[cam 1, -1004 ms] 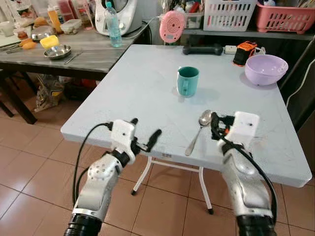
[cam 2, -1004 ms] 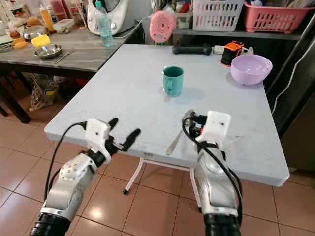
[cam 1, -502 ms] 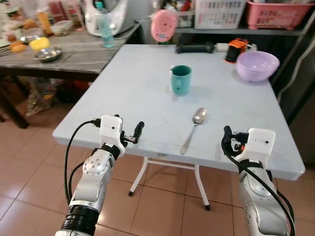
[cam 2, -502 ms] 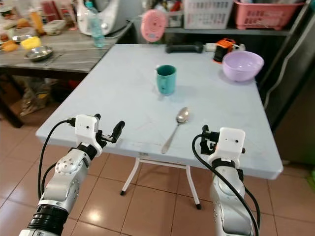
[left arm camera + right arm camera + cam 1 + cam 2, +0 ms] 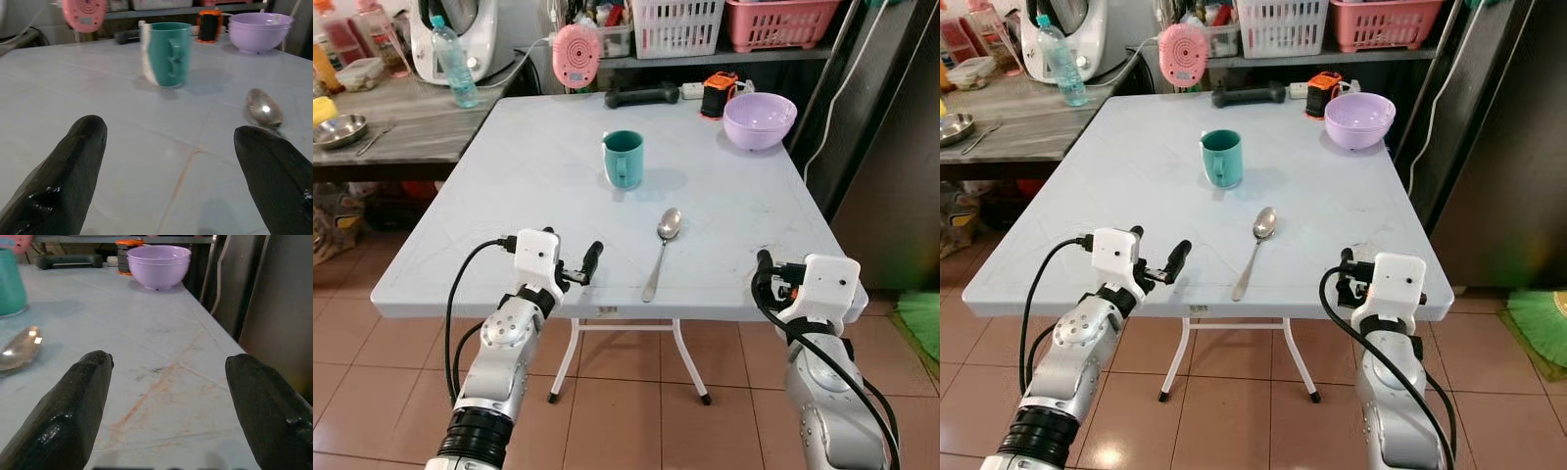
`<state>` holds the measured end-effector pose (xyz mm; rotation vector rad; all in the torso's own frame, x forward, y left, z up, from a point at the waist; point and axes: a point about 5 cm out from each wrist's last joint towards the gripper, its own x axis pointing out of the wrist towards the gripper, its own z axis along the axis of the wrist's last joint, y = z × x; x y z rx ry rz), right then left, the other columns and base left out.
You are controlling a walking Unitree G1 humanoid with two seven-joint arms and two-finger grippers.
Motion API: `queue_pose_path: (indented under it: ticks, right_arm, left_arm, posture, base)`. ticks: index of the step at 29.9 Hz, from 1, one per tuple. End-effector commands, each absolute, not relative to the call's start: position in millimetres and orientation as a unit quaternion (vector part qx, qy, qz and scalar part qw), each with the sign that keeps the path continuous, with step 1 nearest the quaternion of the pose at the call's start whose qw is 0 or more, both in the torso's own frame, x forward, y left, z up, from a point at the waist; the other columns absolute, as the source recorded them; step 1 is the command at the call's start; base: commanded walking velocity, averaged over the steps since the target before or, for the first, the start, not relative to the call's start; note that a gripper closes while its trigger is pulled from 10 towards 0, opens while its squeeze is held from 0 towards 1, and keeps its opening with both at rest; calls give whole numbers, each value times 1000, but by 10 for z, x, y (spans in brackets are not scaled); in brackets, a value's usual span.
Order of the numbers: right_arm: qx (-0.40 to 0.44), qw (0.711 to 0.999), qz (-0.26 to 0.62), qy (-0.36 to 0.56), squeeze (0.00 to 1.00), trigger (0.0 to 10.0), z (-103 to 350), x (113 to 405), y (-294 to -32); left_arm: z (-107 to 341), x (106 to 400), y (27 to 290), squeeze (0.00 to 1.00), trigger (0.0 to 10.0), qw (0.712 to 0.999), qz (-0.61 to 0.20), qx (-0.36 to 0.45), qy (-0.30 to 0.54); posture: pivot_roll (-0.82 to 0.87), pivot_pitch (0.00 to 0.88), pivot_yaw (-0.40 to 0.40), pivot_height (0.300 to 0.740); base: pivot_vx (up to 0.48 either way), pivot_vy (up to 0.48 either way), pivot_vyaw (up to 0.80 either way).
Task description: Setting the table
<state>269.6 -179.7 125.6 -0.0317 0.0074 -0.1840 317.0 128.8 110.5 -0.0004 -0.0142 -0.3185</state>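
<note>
A teal mug (image 5: 624, 160) stands upright in the middle of the pale table (image 5: 519, 186). In front of it a metal spoon (image 5: 661, 250) lies flat, bowl end toward the mug. A lilac bowl (image 5: 759, 119) sits at the far right corner. My left gripper (image 5: 1157, 247) hovers open over the table's front edge, left of the spoon, holding nothing. At the front right corner my right gripper (image 5: 168, 401) is open and holds nothing, with the spoon (image 5: 19, 348) off to its left. The left wrist view looks between its wide-apart fingers (image 5: 63, 171) at the mug (image 5: 167, 54).
Along the table's far edge are a pink round gadget (image 5: 576, 56), a black bar (image 5: 646, 96) and an orange-black device (image 5: 717, 93). A side table (image 5: 411, 122) with a water bottle (image 5: 463, 76) stands to the left. A dark cabinet (image 5: 891, 147) flanks the right; below is tiled floor.
My right gripper has drawn back from beside the spoon's bowl to the table's front right corner. The left gripper has moved slightly farther in over the table. The whole picture has shifted, so the camera moved.
</note>
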Motion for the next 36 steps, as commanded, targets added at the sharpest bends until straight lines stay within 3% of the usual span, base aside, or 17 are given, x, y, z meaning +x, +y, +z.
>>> queue_pose_path:
  ticks: [1, 36]
  right_arm:
    - [-14, 996, -86, -3, 0, 10000, 1296, 2704, -1755]
    - [-14, 995, -96, -12, 0, 10000, 1317, 2768, -1735]
  left_arm:
    - [1103, 3186, 1332, 0, 10000, 988, -151, 6, -6]
    - [1119, 3200, 1336, 0, 10000, 987, -161, 13, -6]
  posture:
    - [-151, 13, 84, 740]
    - [-138, 13, 99, 740]
  base:
    - [0, 0, 0]
    - [0, 327, 0]
